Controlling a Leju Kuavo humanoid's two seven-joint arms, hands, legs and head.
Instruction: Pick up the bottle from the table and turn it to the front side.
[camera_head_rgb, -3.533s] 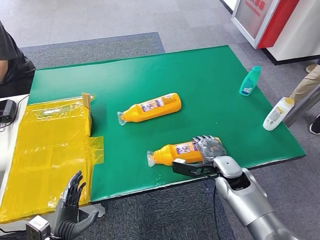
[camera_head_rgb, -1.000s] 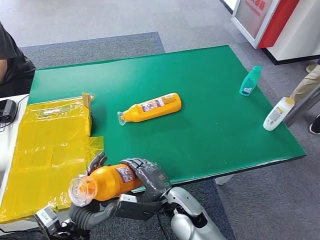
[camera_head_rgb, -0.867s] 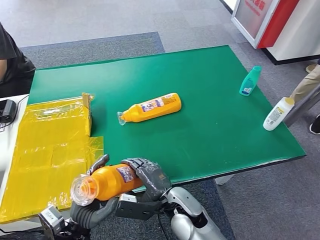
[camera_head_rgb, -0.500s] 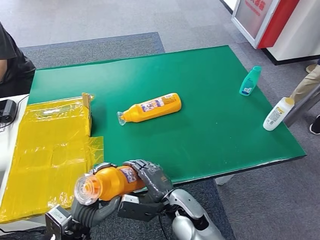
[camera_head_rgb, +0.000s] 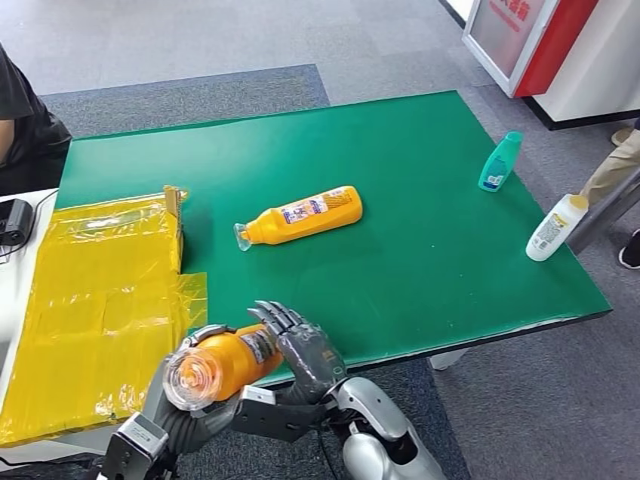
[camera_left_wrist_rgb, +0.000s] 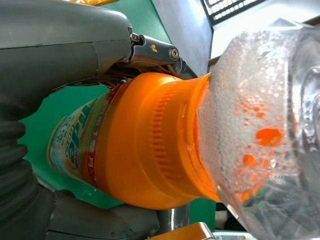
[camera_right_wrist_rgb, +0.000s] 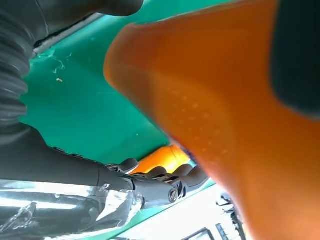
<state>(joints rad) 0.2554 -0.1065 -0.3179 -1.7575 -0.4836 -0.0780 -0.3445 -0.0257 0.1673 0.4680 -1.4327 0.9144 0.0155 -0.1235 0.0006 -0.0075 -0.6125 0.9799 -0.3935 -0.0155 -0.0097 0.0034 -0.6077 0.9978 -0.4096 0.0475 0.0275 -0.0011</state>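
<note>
one orange bottle (camera_head_rgb: 226, 362) between left robot hand (camera_head_rgb: 185, 415) and right robot hand (camera_head_rgb: 302, 350)

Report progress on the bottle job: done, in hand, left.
Done: one orange bottle is off the green table, held at its near edge. In hand: the left robot hand grips its cap end, while the right robot hand has its fingers lifting off the body. Left: turning it to its front side.
</note>
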